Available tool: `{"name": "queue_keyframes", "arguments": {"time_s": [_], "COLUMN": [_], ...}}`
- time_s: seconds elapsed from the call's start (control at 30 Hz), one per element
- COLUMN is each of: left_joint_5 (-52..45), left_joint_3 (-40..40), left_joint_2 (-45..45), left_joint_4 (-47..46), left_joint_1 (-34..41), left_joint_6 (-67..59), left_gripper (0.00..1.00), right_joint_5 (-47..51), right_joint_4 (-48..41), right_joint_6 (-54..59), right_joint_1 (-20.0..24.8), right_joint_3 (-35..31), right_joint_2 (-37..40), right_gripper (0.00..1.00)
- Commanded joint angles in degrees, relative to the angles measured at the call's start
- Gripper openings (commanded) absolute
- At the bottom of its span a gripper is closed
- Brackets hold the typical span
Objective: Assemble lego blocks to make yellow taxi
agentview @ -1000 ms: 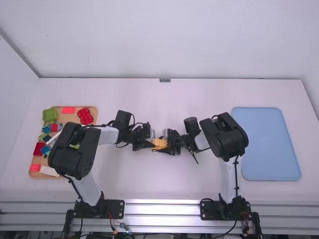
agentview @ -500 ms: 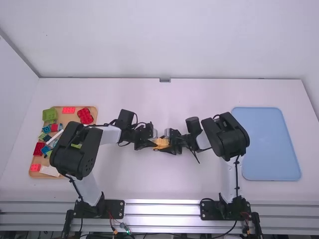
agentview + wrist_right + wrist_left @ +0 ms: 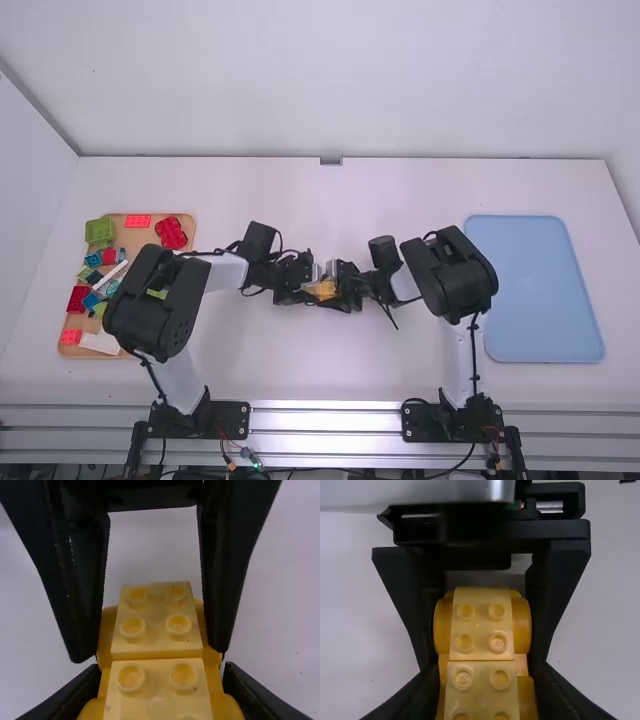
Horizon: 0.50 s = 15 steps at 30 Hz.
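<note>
At the middle of the table my left gripper (image 3: pixel 308 284) and right gripper (image 3: pixel 345 284) face each other, with the yellow block assembly (image 3: pixel 324 290) between them. Seen from the left wrist, pale yellow studded bricks (image 3: pixel 482 630) run in a line along a wider orange-yellow base; my left gripper (image 3: pixel 482 682) is opening around its near part, while the right gripper's black fingers flank the far end. In the right wrist view, my right gripper (image 3: pixel 160 692) is shut on the near part of the assembly (image 3: pixel 156 625), and the left gripper's fingertips are opening around its far end.
A wooden tray (image 3: pixel 185 222) with several red, green, blue and white blocks lies at the left, partly under the left arm. A light blue tray (image 3: pixel 535 290) lies at the right, beside the right arm.
My left gripper has moved a little to the right, closer to the right gripper, and covers more of the yellow assembly. The right arm has barely shifted.
</note>
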<state>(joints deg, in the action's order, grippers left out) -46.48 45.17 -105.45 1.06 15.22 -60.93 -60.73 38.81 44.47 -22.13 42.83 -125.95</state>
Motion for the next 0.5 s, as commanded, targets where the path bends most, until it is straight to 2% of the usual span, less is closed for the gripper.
{"name": "queue_keyframes", "arguments": {"time_s": [0.0,0.13,0.33,0.47], "left_joint_5": [2.38,1.97,2.19,2.16], "left_joint_3": [0.81,3.37,6.75,6.99], "left_joint_2": [-1.42,0.20,1.99,1.97], "left_joint_4": [-1.88,-6.86,-12.46,-13.35], "left_joint_1": [0.11,0.11,0.11,0.11], "left_joint_6": [0.02,-0.07,-0.20,-0.37], "left_gripper": [0.52,0.54,0.50,0.29], "right_joint_5": [0.33,0.33,0.35,0.35], "right_joint_4": [-0.52,-0.63,-0.63,-0.66], "right_joint_6": [-0.72,-0.76,-0.94,-0.96], "right_joint_1": [0.00,0.02,0.02,0.02], "right_joint_3": [-0.48,-0.48,-0.48,-0.48], "right_joint_2": [-1.14,-1.14,-1.14,-1.14], "right_gripper": [0.51,0.51,0.51,0.51]}}
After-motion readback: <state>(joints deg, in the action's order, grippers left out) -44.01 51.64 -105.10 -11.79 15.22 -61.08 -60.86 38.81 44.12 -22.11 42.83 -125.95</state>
